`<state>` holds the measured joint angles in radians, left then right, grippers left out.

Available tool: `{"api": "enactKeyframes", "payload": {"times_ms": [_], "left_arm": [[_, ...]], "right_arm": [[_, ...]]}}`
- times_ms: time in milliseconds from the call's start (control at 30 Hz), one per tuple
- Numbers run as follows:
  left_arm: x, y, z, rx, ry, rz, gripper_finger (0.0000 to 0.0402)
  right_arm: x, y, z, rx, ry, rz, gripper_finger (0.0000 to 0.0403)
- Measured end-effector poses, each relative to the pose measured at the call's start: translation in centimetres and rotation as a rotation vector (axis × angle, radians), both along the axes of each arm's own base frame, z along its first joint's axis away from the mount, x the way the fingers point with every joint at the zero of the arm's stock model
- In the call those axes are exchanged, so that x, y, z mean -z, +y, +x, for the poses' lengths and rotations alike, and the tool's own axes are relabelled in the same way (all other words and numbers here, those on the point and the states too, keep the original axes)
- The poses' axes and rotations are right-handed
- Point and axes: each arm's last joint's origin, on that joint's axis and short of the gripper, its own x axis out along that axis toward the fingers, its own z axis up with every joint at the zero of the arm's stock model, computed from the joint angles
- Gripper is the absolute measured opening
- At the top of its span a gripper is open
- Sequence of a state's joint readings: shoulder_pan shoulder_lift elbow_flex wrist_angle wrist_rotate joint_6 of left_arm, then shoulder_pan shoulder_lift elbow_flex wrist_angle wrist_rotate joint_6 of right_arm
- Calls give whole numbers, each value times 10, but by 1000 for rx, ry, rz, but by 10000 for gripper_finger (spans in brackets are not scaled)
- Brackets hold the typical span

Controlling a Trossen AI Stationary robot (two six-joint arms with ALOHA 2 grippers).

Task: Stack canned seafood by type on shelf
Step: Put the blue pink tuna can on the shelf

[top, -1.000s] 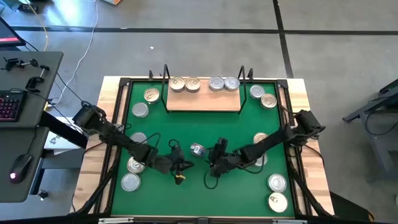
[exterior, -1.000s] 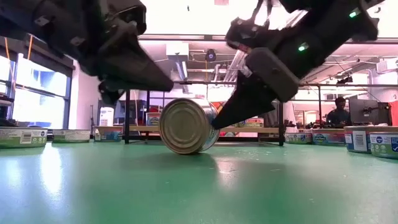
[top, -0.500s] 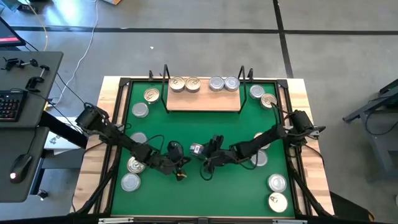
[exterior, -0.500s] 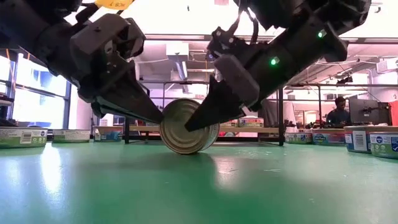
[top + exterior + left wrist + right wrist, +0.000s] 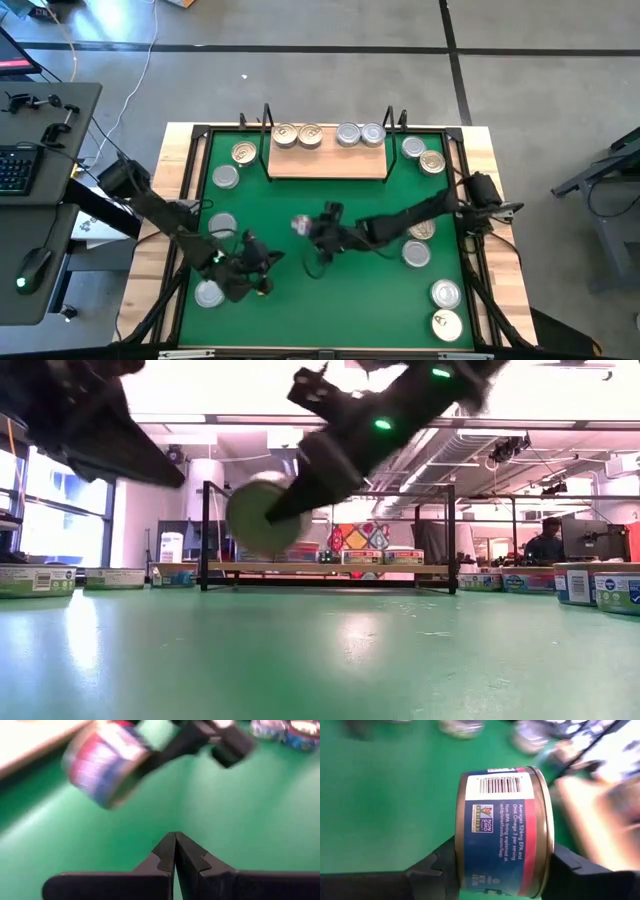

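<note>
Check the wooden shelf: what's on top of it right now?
Four tins sit in a row along the back edge of the shelf: two gold-lidded tins on the left, two silver-lidded tins on the right. Whether any is stacked on another can't be told from above.

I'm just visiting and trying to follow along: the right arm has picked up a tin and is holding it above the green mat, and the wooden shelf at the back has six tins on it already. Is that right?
Nearly. The right gripper does hold a tin above the green mat. But the high view shows the shelf carrying four tins, not six: two gold-lidded, two silver-lidded.
</note>
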<state>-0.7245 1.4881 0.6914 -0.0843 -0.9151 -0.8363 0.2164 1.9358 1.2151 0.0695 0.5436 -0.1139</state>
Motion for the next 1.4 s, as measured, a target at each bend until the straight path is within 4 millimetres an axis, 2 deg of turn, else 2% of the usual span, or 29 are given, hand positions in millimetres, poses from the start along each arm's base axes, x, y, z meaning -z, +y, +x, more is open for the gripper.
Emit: {"api": "enactKeyframes", "payload": {"times_ms": [100,200,267,433,567,733,933,1033,1200,1400], "left_arm": [[-5,-4,-8,-33,-54,65,0],[-4,-6,-11,-44,-69,103,0],[-2,-7,-11,-48,-70,116,0],[4,-8,-10,-52,-60,124,0],[7,-9,-9,-57,-57,121,0],[8,-9,-9,-61,-57,115,0],[8,-9,-9,-61,-57,115,0],[8,-9,-9,-62,-57,115,0],[8,-9,-9,-62,-57,115,0],[8,-9,-9,-62,-57,115,0]], "right_arm": [[-25,-30,18,55,32,-194,176],[-34,-62,34,62,111,-386,176],[-25,-82,45,20,187,-456,176],[14,-124,68,-24,370,-595,176],[23,-147,84,23,407,-638,176],[22,-158,94,50,415,-619,184],[17,-166,96,32,402,-531,268],[7,-169,98,23,371,-442,293],[-14,-175,102,65,329,-347,302],[-35,-172,106,52,265,-274,303]]}}
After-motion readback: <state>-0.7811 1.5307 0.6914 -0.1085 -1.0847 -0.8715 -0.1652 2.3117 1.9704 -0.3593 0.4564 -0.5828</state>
